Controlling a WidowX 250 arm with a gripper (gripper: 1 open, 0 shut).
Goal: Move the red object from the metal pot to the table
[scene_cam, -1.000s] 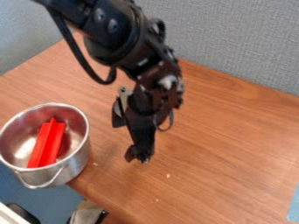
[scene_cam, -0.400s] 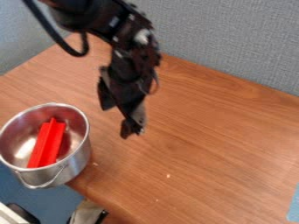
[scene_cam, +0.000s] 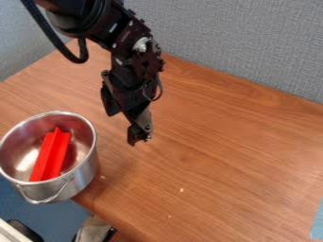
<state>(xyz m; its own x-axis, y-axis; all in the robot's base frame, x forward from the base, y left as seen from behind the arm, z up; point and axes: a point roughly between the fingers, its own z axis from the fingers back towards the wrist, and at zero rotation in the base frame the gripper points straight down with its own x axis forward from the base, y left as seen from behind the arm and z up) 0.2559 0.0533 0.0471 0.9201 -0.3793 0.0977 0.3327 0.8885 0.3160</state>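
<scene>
While the red object (scene_cam: 51,156) lies inside the metal pot (scene_cam: 78,180), the gripper (scene_cam: 138,135) hangs wide open, empty.

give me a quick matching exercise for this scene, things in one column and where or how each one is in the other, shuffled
Things:
1. red object
2. metal pot
3. gripper
4. table

Place or state:
A. brown wood grain, bearing the pot
B. lying inside the pot
C. jaws open, holding nothing, right of the pot
D. standing at the table's near left edge

Pairs: 1-B, 2-D, 3-C, 4-A
</scene>
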